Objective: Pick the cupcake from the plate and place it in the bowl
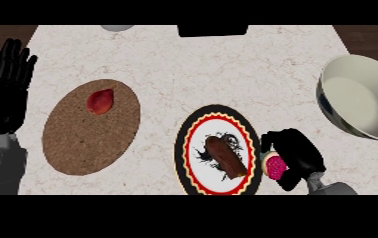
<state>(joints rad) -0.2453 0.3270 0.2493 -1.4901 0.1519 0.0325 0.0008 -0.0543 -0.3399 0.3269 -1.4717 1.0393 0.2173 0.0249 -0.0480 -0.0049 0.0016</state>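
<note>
A round plate [193, 142] with a black, yellow and red rim lies near the counter's front edge. A brown oblong pastry [226, 156] rests on its white middle. Just right of the plate, my right hand [295, 154] is curled round a cupcake with pink frosting [275, 166], which shows between the fingers at the plate's right edge. A large cream bowl [353, 99] stands at the far right, well above and right of that hand. My left hand [15, 82] rests open with fingers up at the left edge.
A round cork mat [81, 137] lies at the left with a red fruit-like piece [100, 102] on its upper part. A dark box [212, 30] and a pale round object [117, 27] sit at the counter's back edge.
</note>
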